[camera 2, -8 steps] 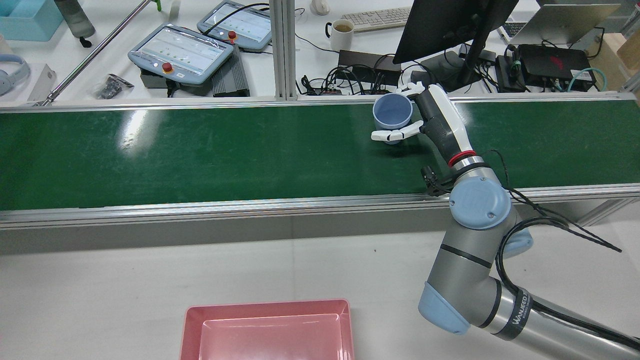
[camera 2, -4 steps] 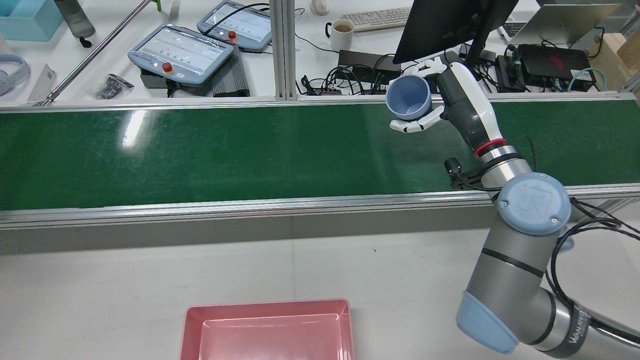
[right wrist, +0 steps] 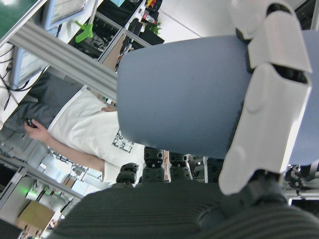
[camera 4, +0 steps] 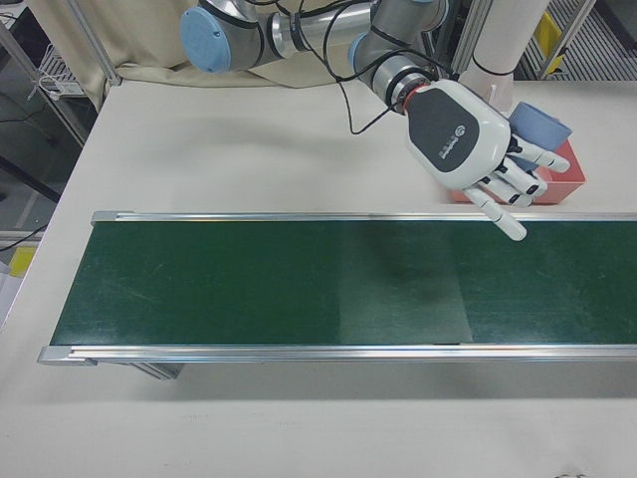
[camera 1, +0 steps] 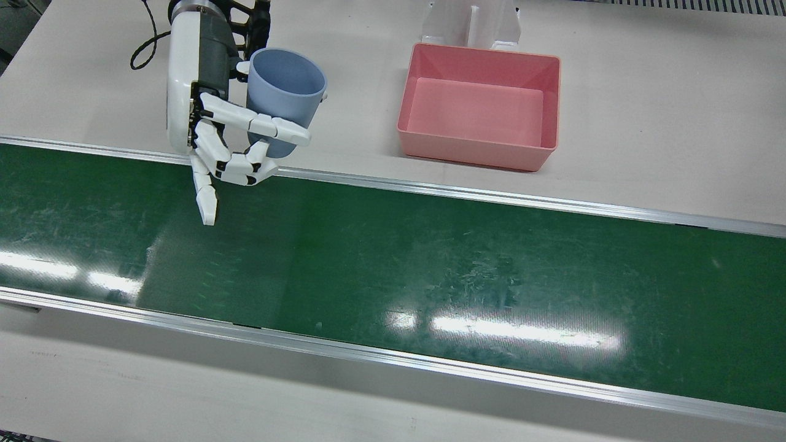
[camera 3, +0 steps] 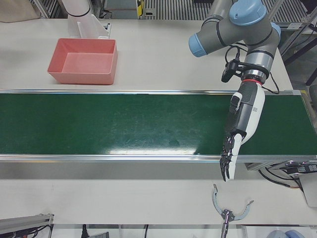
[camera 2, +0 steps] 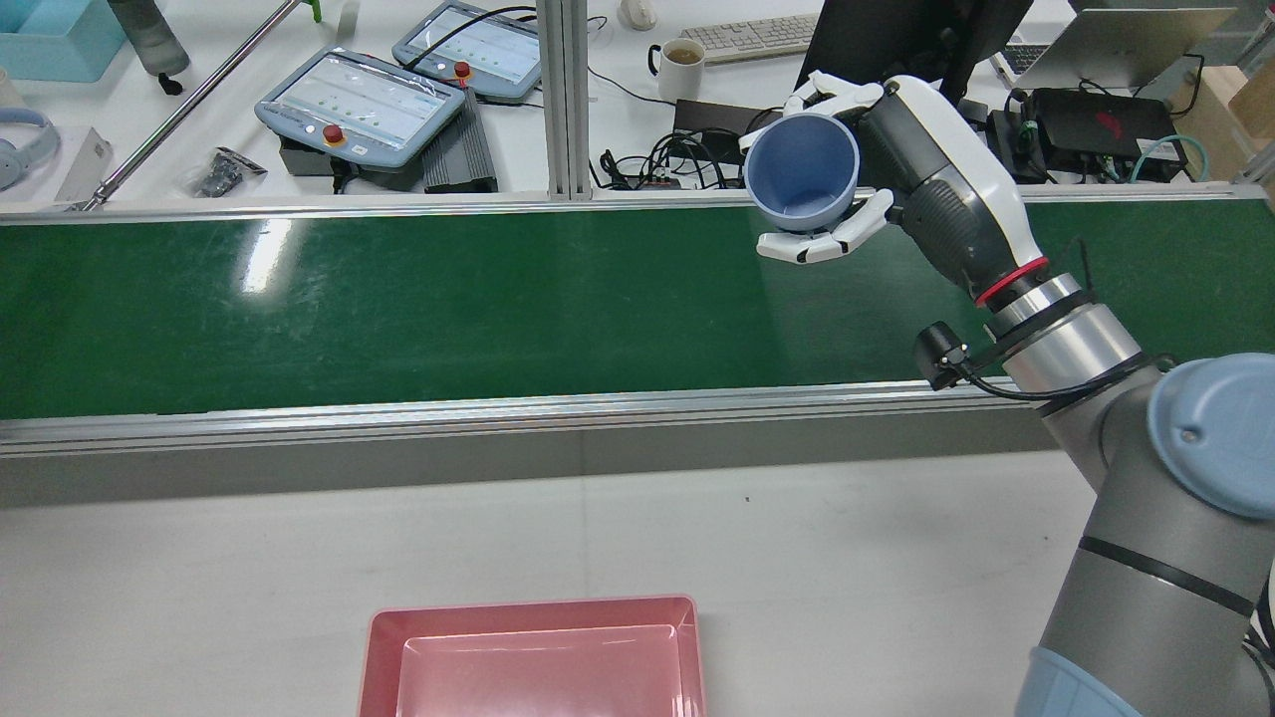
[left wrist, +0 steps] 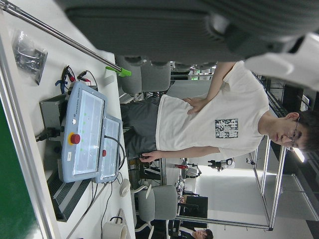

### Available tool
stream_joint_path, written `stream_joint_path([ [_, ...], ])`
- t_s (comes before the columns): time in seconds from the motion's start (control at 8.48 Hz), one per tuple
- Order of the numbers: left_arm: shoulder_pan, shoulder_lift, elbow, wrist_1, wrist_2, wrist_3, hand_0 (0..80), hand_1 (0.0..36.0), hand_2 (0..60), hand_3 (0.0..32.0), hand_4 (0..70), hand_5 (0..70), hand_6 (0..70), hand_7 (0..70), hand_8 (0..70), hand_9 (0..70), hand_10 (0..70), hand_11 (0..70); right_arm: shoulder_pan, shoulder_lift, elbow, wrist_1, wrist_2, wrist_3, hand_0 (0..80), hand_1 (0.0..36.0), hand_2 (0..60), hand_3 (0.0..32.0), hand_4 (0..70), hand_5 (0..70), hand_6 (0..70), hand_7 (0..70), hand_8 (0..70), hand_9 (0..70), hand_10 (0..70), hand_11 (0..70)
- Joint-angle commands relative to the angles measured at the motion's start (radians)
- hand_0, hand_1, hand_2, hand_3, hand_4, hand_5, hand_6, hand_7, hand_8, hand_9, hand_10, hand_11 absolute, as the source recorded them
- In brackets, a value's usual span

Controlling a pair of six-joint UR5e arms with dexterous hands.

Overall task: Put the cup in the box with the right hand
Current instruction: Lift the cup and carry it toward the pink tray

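Front view, read left to right: the right hand comes first, its fingers wrapped round the wall of the blue cup, holding it in the air over the far edge of the green belt and the white table. One finger sticks out straight and takes no part in the hold. Further right stands the pink box, empty and well apart from the cup. The cup looks like thin smooth plastic: probably light and stiff, though slick enough to slide in the grip if it tilts. A hold round the mid-wall, as here, seems right; the rim would likely flex. In the left-front view the left hand hangs over the belt's far end, fingers loose and empty.
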Motion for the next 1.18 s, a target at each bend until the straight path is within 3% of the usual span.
stream_joint_path([
  [0.0, 0.000, 0.000, 0.000, 0.000, 0.000, 0.000, 0.0, 0.0, 0.0, 0.0, 0.0, 0.0, 0.0, 0.0, 0.0, 0.0, 0.0, 0.0, -0.230, -0.001, 0.201, -0.050, -0.065, -0.185, 63.4, 12.6, 0.0, 0.0, 70.0, 4.6, 31.7, 70.0, 31.6, 54.5, 4.3, 6.3],
  [0.12, 0.000, 0.000, 0.000, 0.001, 0.000, 0.000, 0.0, 0.0, 0.0, 0.0, 0.0, 0.0, 0.0, 0.0, 0.0, 0.0, 0.0, 0.0, -0.321, -0.003, 0.220, -0.053, -0.056, -0.267, 63.2, 12.1, 0.0, 0.0, 70.0, 4.6, 31.7, 70.0, 31.7, 54.7, 3.9, 5.7],
  [0.47, 0.000, 0.000, 0.000, 0.001, 0.000, 0.000, 0.0, 0.0, 0.0, 0.0, 0.0, 0.0, 0.0, 0.0, 0.0, 0.0, 0.0, 0.0, -0.418, -0.024, 0.219, -0.053, -0.034, -0.322, 61.7, 10.6, 0.0, 0.0, 70.0, 4.5, 31.5, 70.0, 31.5, 54.6, 3.9, 5.6],
  [0.71, 0.000, 0.000, -0.001, 0.001, 0.000, 0.000, 0.0, 0.0, 0.0, 0.0, 0.0, 0.0, 0.0, 0.0, 0.0, 0.0, 0.0, 0.0, -0.504, -0.023, 0.225, -0.068, -0.031, -0.460, 62.0, 10.7, 0.0, 0.0, 70.0, 4.5, 31.5, 70.0, 31.3, 54.4, 3.5, 5.1],
  [1.06, 0.000, 0.000, -0.001, 0.001, 0.000, 0.000, 0.0, 0.0, 0.0, 0.0, 0.0, 0.0, 0.0, 0.0, 0.0, 0.0, 0.0, 0.0, -0.587, -0.074, 0.162, -0.070, 0.078, -0.464, 62.6, 10.9, 0.0, 0.0, 70.0, 4.5, 31.5, 70.0, 31.6, 54.6, 3.4, 5.0],
])
